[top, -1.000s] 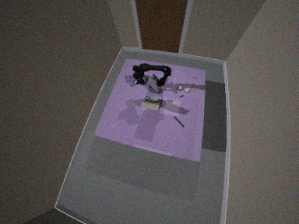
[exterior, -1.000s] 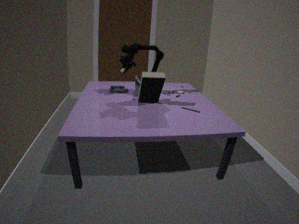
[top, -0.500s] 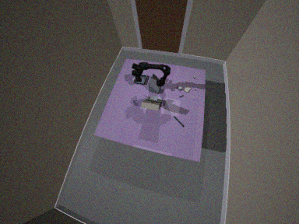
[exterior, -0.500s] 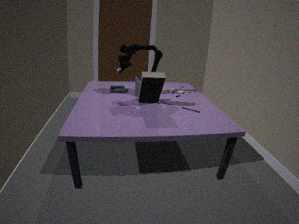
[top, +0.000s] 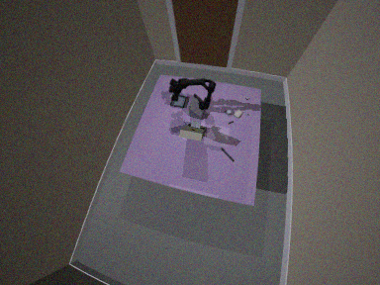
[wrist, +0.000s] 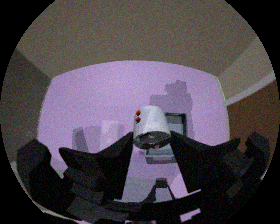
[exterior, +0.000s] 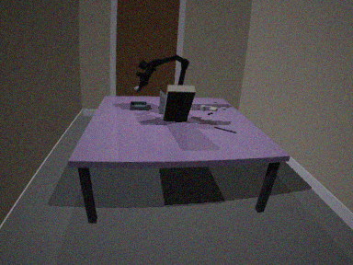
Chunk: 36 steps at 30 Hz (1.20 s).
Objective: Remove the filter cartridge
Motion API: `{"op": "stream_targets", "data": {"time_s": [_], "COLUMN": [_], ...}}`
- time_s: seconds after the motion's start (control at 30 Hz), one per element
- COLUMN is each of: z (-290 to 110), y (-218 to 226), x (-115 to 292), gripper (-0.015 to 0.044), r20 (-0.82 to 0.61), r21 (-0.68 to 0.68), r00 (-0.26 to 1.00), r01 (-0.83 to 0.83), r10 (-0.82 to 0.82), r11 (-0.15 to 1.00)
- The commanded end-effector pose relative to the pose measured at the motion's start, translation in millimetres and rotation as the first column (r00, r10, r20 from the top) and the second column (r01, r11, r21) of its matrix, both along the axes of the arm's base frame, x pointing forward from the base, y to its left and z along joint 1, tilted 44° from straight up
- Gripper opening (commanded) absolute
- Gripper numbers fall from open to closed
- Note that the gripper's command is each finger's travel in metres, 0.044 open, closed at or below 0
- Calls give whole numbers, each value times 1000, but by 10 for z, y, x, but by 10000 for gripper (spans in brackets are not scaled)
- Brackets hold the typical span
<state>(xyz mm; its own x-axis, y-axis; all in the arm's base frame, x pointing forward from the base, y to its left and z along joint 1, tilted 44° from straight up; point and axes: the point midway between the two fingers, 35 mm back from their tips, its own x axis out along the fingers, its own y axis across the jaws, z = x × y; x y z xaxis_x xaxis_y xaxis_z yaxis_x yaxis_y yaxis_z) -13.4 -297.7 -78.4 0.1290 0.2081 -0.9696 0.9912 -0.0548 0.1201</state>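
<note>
Clamped between the tool's (wrist: pixel 150 143) fingers, the cartridge (wrist: pixel 150 127) is out of the panel (exterior: pixel 179 102) and held in the air. In the wrist view it appears as a pale cylinder with a small red mark on its side, gripped across its body, with the desk (wrist: pixel 100 97) far below it.

In the exterior view the cartridge (exterior: pixel 137 87) shows as a pale spot at the tip of the tool (exterior: pixel 140 84), well above the tray (exterior: pixel 140 105). The tray is a dark, shallow box on the desk (exterior: pixel 138 143), to the left of the panel in that view. The arm (exterior: pixel 165 62) reaches from behind the panel over toward the tray side.

In the top view the tool (top: pixel 177 91) hangs over the tray (top: pixel 178 101), and the panel (top: pixel 192 134) stands near the middle of the desk (top: pixel 148 158). Small loose items (top: pixel 237 113) and a thin dark rod (top: pixel 228 154) lie on the desk to the far side of the panel from the tray.
</note>
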Motion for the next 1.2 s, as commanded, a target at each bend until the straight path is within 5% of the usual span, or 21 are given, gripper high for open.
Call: {"op": "stream_targets", "data": {"time_s": [0.0,0.3,1.1,1.17], "z": [-206,-491,-1045,-1002], "y": [179,585,1099,1085], "x": [-243,-607,-524,-514], "gripper": [0,0,0,53], "r20": [-76,-204,-207,-201], "r21": [11,21,22,34], "r00": [994,956,955,955], "r01": [80,220,223,228], "r10": [-79,-211,-214,-216], "r11": [997,975,975,973]}}
